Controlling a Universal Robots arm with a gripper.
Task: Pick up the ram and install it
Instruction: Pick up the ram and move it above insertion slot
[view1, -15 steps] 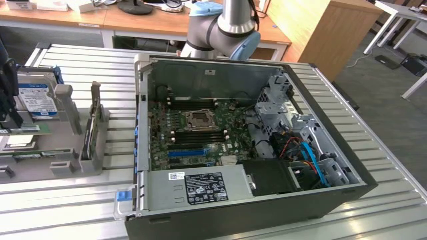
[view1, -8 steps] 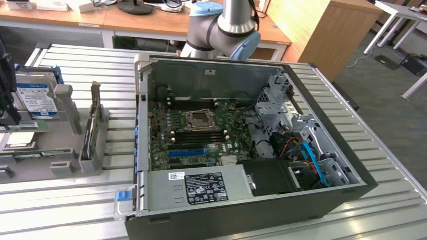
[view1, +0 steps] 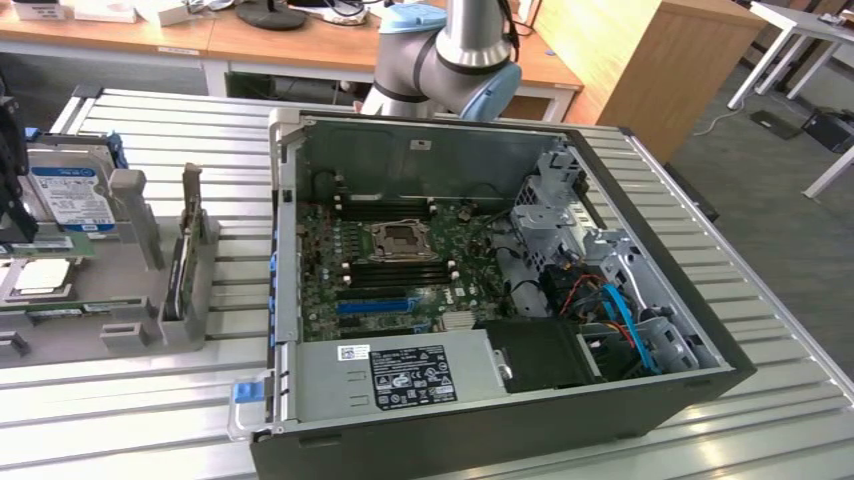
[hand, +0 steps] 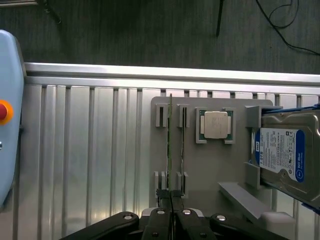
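Note:
The ram (hand: 170, 145) shows edge-on as a thin green stick running straight out from my fingertips. It hangs above the grey parts holder (hand: 210, 165), beside an empty slot bracket (hand: 161, 116). My gripper (hand: 171, 196) is shut on its near end. A second stick (hand: 182, 145) stands in the neighbouring bracket. The open computer case (view1: 694, 300) lies on the slatted table. Inside it is the green motherboard (view1: 327, 290) with black memory slots (view1: 394, 262) beside the processor socket. The arm (view1: 454, 60) rises out of frame behind the case.
The holder (view1: 120, 290) at the exterior view's left also carries a processor (hand: 216, 124) and a tilted hard drive (hand: 280, 155). A tall grey bracket (view1: 191, 230) stands at its edge. A pale blue body with a red button (hand: 2, 111) is nearby. Cables (view1: 621, 310) and a power supply (view1: 400, 375) crowd the case.

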